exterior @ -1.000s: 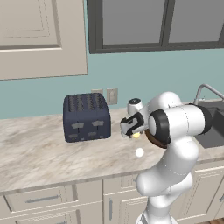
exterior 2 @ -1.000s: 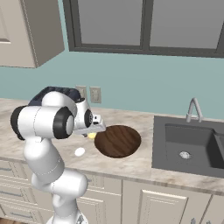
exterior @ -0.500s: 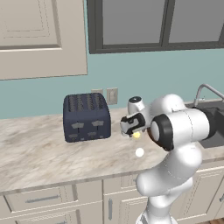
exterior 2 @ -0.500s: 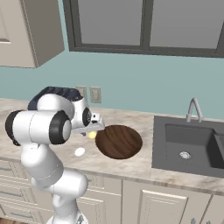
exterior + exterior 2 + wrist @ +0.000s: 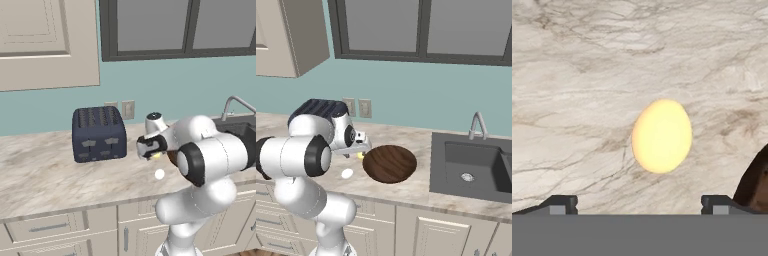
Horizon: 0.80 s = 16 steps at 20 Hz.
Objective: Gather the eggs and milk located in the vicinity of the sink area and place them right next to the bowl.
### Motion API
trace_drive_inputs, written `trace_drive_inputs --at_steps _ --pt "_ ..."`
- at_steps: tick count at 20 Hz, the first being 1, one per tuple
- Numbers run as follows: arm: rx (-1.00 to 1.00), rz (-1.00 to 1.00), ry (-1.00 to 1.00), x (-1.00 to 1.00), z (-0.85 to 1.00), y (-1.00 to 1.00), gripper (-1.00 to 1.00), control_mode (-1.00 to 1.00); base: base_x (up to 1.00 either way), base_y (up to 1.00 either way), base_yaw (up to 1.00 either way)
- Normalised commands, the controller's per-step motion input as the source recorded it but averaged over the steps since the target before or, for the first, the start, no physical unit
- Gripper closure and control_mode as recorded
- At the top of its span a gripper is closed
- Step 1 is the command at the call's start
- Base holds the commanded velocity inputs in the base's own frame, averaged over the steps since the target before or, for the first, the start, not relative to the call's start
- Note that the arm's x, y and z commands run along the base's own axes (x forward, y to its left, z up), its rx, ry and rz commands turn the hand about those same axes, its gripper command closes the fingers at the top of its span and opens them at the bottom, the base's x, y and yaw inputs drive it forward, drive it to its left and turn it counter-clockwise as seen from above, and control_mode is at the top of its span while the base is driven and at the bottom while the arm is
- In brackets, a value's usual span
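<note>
Right base view showed the marble counter (image 5: 406,187) with the sink (image 5: 476,167) at the far right and the wooden bowl (image 5: 389,163) well to its left, so the bowl served as the collecting place. The dark blue toaster (image 5: 98,134) stood further left, apart from the work. A white egg (image 5: 347,173) lay on the counter near the bowl's left side, and a yellow egg (image 5: 662,136) lay just beside the bowl's rim; both seemed put down there on purpose, as the task asks. The milk I could not find. The gripper (image 5: 360,146) hovered above the yellow egg with its jaws spread wide, and it probably touched nothing, since the egg rested free on the marble between the tips.
</note>
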Motion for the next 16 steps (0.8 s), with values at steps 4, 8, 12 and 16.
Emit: trace_drive_inputs --at_steps 4,8,12,16 --pt "0.00 0.00 0.00 -0.05 0.03 0.15 -1.00 -1.00 0.00 0.00 0.00" --pt "0.00 0.00 0.00 -0.05 0.15 0.00 -1.00 -1.00 0.00 0.00 0.00" --pt "0.01 0.00 0.00 -0.49 0.30 0.00 -1.00 -1.00 0.00 0.00 0.00" --pt "0.02 0.00 0.01 -0.65 0.04 0.00 -1.00 -1.00 0.00 0.00 0.00"
